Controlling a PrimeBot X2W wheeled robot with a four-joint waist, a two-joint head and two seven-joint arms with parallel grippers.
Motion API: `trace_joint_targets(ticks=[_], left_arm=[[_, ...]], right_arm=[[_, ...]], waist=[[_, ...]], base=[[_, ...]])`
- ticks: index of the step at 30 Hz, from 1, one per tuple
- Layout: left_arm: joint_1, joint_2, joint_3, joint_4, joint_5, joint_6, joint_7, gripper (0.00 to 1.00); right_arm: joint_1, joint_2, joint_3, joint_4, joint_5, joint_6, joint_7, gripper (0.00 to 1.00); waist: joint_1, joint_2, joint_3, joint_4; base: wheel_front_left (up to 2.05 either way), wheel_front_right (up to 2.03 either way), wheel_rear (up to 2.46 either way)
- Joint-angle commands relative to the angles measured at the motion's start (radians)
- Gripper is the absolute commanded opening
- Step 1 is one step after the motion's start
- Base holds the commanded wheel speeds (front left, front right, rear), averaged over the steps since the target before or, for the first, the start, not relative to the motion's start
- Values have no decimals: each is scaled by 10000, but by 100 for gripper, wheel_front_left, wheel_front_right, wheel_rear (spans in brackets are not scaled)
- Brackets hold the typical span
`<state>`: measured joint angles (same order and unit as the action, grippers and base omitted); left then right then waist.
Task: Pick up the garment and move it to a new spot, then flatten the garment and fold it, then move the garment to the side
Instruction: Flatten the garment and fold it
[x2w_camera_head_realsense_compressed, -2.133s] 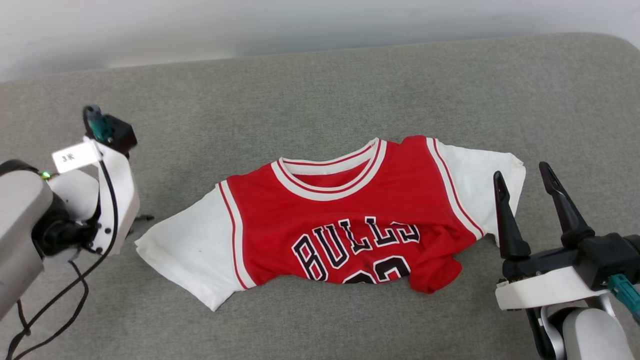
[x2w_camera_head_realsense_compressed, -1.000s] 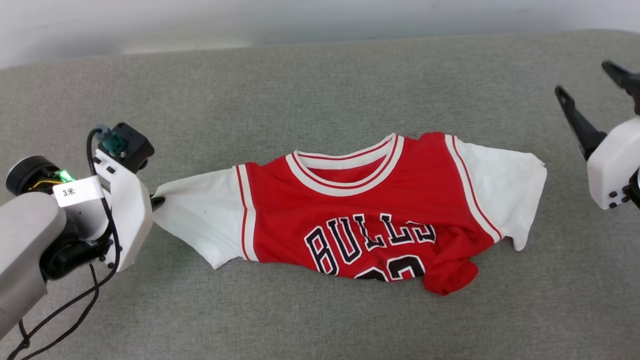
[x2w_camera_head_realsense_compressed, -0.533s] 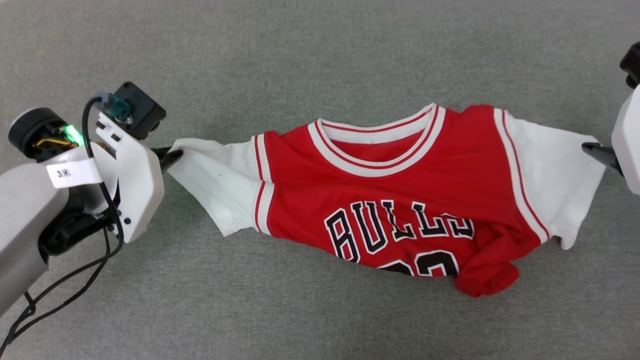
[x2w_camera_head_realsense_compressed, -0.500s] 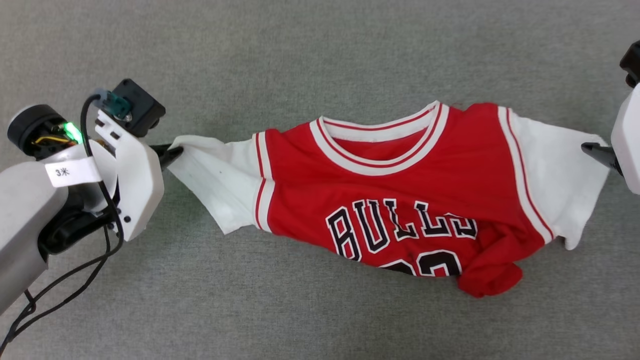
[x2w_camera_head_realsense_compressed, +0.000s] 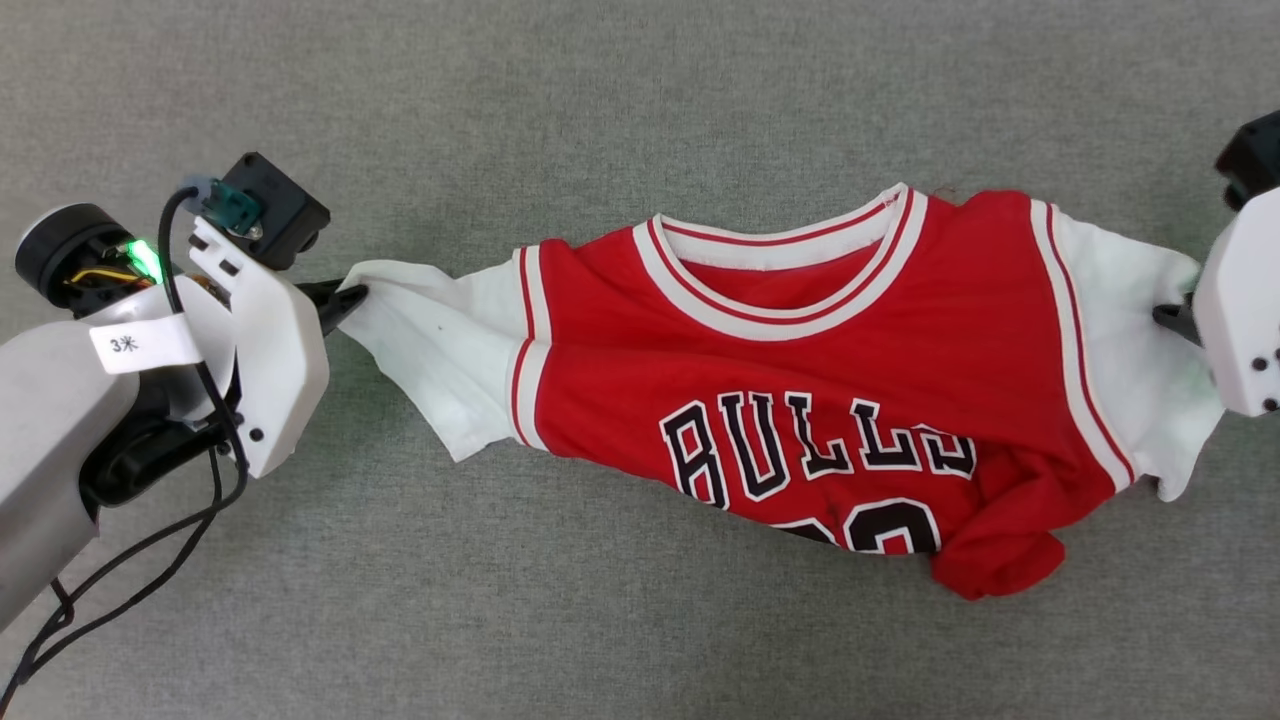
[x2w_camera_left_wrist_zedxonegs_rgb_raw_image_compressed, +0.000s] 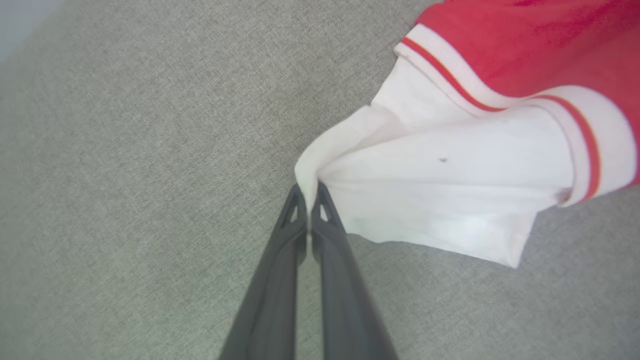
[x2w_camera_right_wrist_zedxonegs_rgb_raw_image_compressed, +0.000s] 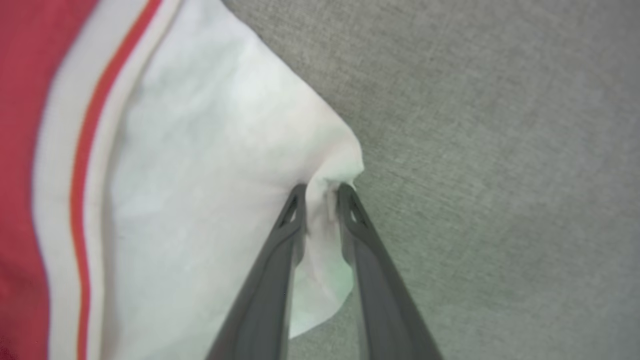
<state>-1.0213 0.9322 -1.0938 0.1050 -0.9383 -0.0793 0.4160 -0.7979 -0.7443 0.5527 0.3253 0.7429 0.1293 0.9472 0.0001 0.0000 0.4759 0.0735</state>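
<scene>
Garment (x2w_camera_head_realsense_compressed: 820, 370) on table, sleeve tips at grippers, stretched for lifting: left gripper (x2w_camera_left_wrist_zedxonegs_rgb_raw_image_compressed: 307, 200) clamped on one, right gripper (x2w_camera_right_wrist_zedxonegs_rgb_raw_image_compressed: 322, 192) narrowed around other.

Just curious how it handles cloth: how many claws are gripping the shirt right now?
1. The left gripper pinches the garment at one white sleeve's corner; the right gripper is still closing on the opposite sleeve's edge.

Head view steeply down over whole garment (x2w_camera_head_realsense_compressed: 830, 380), wrist views close along left gripper (x2w_camera_left_wrist_zedxonegs_rgb_raw_image_compressed: 308, 195) and right gripper (x2w_camera_right_wrist_zedxonegs_rgb_raw_image_compressed: 322, 192) onto opposite sleeve ends, also in head view.
</scene>
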Motion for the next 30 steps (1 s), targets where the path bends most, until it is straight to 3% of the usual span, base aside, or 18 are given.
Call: trace_joint_targets(ticks=[1,5,14,19,25,30], left_arm=[[114,10,14,76,-64,-36,-79,0],[146,-24,99,180,-110,15,-286,0],[-165,176,496,-104,48,184,-949,0],[-782,184,852,-413,339,333,-1190,0],[-2168,-544,1483,67,440,353,-1356,0],[-3578,-1291,1768,1171,587,60,-1314,0]], right_arm=[[339,260,245,104,4,24,-190,0],[-276,173,-237,-113,175,10,-1175,0],[-419,-751,-439,-1447,316,10,-2315,0],[-922,-927,-914,-1917,150,10,-3069,0],[-2300,-514,-1491,-1681,-733,9,-3902,0],[-4044,178,-1691,-862,-2025,9,-4363,0]], waist=[[-1,0,-251,-130],[-1,0,-830,-273],[-1,0,-2134,-391],[-1,0,-2450,-387],[-1,0,-2370,-251],[-1,0,-1914,-229]], base=[[0,0,0],[0,0,0],[0,0,0],[0,0,0],[0,0,0],[0,0,0]])
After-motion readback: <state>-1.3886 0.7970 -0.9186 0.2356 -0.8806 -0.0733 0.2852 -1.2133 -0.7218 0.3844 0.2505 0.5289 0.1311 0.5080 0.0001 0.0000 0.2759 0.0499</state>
